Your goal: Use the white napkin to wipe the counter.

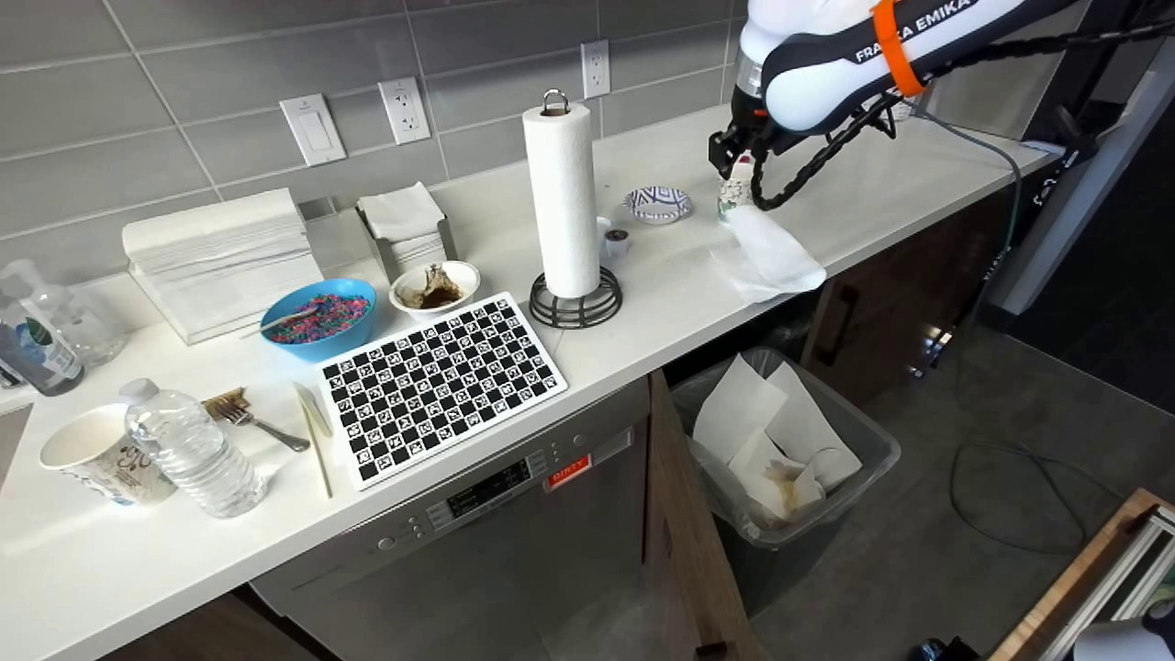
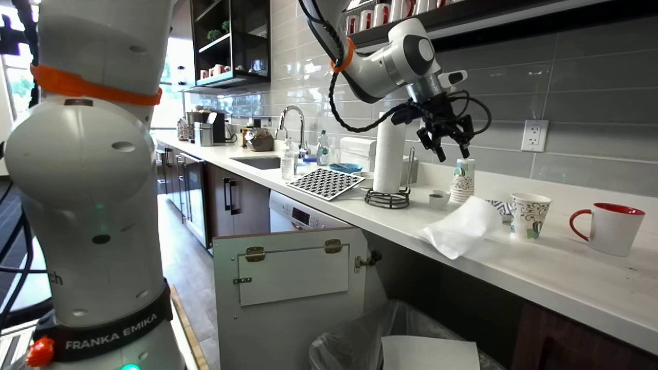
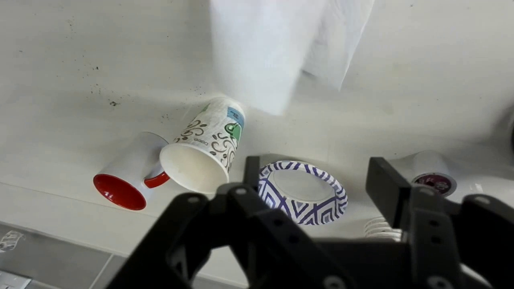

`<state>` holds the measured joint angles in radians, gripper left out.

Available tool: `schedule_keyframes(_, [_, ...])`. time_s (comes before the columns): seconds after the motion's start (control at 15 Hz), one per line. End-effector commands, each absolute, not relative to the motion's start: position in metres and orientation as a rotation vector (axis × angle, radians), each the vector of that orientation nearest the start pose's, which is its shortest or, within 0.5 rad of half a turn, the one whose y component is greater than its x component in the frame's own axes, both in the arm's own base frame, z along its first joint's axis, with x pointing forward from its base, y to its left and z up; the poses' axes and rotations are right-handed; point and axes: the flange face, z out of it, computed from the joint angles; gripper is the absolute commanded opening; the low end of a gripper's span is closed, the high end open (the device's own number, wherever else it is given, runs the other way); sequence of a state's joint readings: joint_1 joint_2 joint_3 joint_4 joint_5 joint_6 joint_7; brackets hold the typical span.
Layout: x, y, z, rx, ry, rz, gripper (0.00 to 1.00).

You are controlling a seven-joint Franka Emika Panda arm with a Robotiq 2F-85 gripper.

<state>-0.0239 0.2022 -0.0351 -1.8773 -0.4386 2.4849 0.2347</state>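
One white napkin (image 1: 780,250), creased, right at the front edge of the tabletop (image 1: 665,289), and look, it's clear of the one end effector (image 3: 316,176), whose jaws stand apart up above! How much of the sheet touches down, I can't tell. Near it: one patterned bowl (image 3: 321,209), one single upright paper cup (image 3: 219,132), one red-lined mug (image 3: 127,170). Further along, one paper towel roll (image 1: 562,202), one checkered mat (image 1: 441,386), a blue bowl (image 1: 335,347) plus a white bowl (image 1: 469,279), and one clear bottle (image 1: 197,450).
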Motion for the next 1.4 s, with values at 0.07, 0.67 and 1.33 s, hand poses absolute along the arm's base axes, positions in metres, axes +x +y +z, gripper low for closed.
schedule_keyframes(0.07, [0.649,-0.035,0.444,-3.344,-0.005,-0.75,1.0])
schedule_keyframes(0.67, [0.624,-0.015,0.467,-3.322,0.024,-0.761,1.0])
schedule_keyframes(1.33, [0.571,0.013,0.478,-3.295,0.149,-0.704,1.0])
